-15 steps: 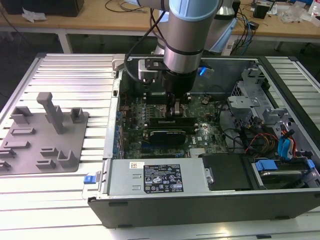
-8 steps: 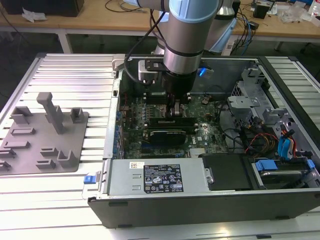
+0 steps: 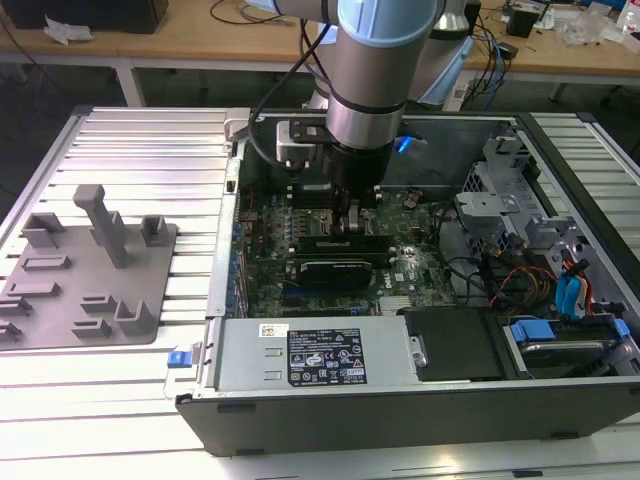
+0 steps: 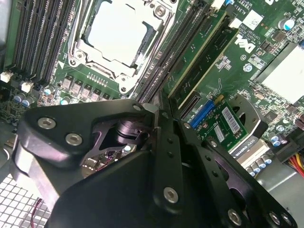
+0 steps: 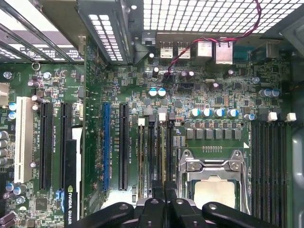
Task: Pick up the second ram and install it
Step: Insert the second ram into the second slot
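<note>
The slatted metal tabletop (image 3: 120,130) carries an open computer case (image 3: 400,420), and the arm (image 3: 375,70) reaches straight down into it. On the exterior view's left, well apart from the case, the grey fixture (image 3: 60,290) holds no green stick, so I judge the pick-up is done and the work stands at the fitting. Inside the case the hand (image 3: 352,218) hangs low over the motherboard (image 5: 213,95). In the first wrist view it sits just beside the CPU socket (image 5: 213,187), above the bank of memory slots (image 5: 152,152) that lies between the socket and the longer expansion slots (image 5: 123,147). Its fingers (image 5: 154,205) are drawn together, with room between them for no more than a thin board, and I take them to be pinched on the top edge of the second ram (image 5: 166,168). The stick is seen edge-on, as a dark narrow line running away from the fingertips along one slot. I cannot tell whether it is already pressed home, and the state of the slot's end latches is not clear either. Seating and locking therefore count as not yet confirmed.
</note>
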Tool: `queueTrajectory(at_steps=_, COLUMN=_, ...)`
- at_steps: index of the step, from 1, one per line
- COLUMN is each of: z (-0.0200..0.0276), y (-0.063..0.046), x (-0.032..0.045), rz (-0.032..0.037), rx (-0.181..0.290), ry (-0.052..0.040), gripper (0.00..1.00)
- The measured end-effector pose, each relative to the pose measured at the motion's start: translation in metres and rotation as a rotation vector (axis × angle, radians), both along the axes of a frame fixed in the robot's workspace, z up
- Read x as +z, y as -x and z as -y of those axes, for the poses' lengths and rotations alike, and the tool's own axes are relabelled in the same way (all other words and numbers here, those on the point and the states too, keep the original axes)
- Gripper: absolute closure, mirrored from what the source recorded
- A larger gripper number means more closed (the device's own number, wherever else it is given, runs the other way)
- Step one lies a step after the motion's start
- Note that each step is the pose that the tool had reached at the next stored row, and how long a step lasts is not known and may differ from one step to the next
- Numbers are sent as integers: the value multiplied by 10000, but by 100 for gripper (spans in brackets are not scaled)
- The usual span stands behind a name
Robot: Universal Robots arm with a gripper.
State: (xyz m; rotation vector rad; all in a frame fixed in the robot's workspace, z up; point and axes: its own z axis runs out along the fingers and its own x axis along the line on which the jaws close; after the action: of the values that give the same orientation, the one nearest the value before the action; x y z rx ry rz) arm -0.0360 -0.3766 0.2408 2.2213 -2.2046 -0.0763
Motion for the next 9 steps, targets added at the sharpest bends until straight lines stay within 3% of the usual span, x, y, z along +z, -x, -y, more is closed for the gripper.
queueTrajectory(at_steps=9, z=10, y=3, x=-5, rz=1, rx=-1, ry=-3, gripper=91)
